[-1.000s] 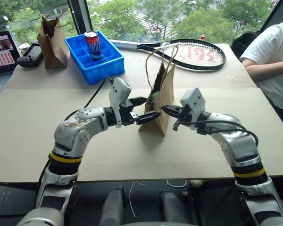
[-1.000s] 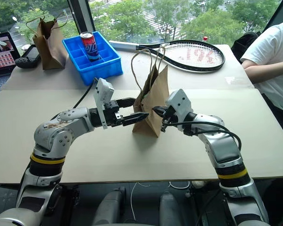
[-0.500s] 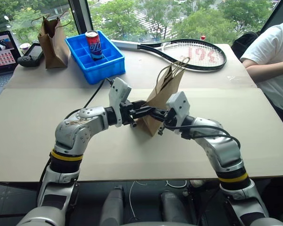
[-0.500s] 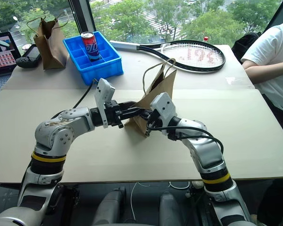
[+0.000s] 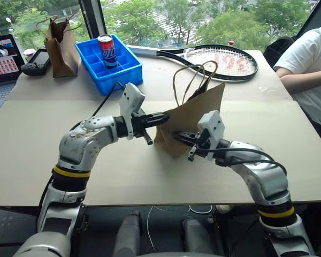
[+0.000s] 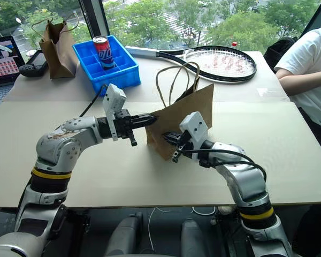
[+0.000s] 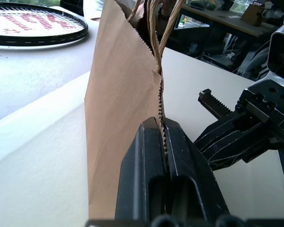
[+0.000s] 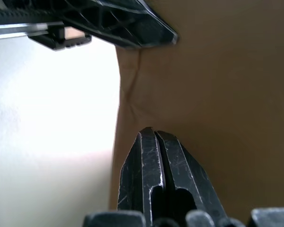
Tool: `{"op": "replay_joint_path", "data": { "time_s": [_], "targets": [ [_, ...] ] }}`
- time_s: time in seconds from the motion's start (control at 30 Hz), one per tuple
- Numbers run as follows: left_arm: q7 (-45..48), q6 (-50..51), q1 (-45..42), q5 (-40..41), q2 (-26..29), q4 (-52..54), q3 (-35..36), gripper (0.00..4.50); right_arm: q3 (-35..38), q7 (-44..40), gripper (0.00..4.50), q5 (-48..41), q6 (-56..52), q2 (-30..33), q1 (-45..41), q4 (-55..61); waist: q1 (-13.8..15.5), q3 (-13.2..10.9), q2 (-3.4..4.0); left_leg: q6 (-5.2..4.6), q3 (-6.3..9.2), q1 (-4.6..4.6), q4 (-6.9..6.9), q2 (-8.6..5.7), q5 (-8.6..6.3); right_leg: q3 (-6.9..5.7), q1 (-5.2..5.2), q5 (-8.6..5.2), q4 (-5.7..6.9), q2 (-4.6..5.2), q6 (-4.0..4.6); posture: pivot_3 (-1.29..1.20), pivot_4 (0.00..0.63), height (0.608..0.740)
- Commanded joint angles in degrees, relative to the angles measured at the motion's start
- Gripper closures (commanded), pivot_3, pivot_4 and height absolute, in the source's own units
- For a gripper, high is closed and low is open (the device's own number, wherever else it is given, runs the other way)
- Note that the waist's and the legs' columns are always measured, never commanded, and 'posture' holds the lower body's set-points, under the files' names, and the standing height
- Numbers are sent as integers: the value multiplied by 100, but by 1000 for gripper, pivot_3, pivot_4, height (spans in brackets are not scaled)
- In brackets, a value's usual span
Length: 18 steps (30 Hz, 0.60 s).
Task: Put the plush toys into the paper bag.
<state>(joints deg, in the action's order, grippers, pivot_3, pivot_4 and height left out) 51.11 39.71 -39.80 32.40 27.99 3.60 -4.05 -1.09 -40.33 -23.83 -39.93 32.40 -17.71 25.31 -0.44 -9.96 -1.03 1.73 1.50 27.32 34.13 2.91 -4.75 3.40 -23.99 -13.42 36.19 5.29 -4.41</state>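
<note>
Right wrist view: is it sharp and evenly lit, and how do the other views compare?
Right wrist view: the paper bag is a soft, out-of-focus brown, the table beside it glares nearly white, the right gripper is sharp. Left wrist view: bag edge and left gripper crisp, background blurred. Eye views: even daylight, soft shadows.

Two paper bags [image 5: 190,120] [image 5: 60,42], one blue crate [image 5: 109,72], one can [image 5: 106,51], one tennis racket [image 5: 214,60], two grippers [image 5: 163,116] [image 5: 181,137].
</note>
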Motion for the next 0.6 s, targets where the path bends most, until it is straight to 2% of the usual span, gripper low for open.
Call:
{"op": "replay_joint_path", "data": {
  "time_s": [0.03, 0.17, 0.33, 0.6],
  "targets": [
    [1401, -905, -469, -129, 368, -437, -91, 4473, 944, -562, 4500, -434, -197, 835, 450, 430, -2, 0, 0, 0, -2, 0, 0, 0, 0, 0, -1, -9, -1, 1, 16, 0, 150, 740],
    [2637, -1793, -845, -483, 480, -1402, -437, 4473, 1768, -1013, 4500, -588, -179, 1594, 1086, 271, 5, 1, 0, 0, -5, -3, -1, 1, 0, 3, 2, -11, -3, 2, 19, 0, 150, 740],
    [3884, -2913, -1458, -924, 361, -2868, -700, 4473, 2655, -1333, 4500, -558, -91, 2126, 1802, 38, 14, 0, -2, -1, -7, -1, 7, 0, 0, 6, 3, -14, -5, 1, 14, 0, 150, 740],
    [4139, -3856, -1826, -989, 600, -3797, -1554, 4473, 3218, -1395, 4500, -536, -55, 2262, 2293, -4, -34, -1, -3, -2, -6, -2, 11, 0, 1, 10, 5, -29, 2, 1, -15, 0, 150, 740]
  ]
}}
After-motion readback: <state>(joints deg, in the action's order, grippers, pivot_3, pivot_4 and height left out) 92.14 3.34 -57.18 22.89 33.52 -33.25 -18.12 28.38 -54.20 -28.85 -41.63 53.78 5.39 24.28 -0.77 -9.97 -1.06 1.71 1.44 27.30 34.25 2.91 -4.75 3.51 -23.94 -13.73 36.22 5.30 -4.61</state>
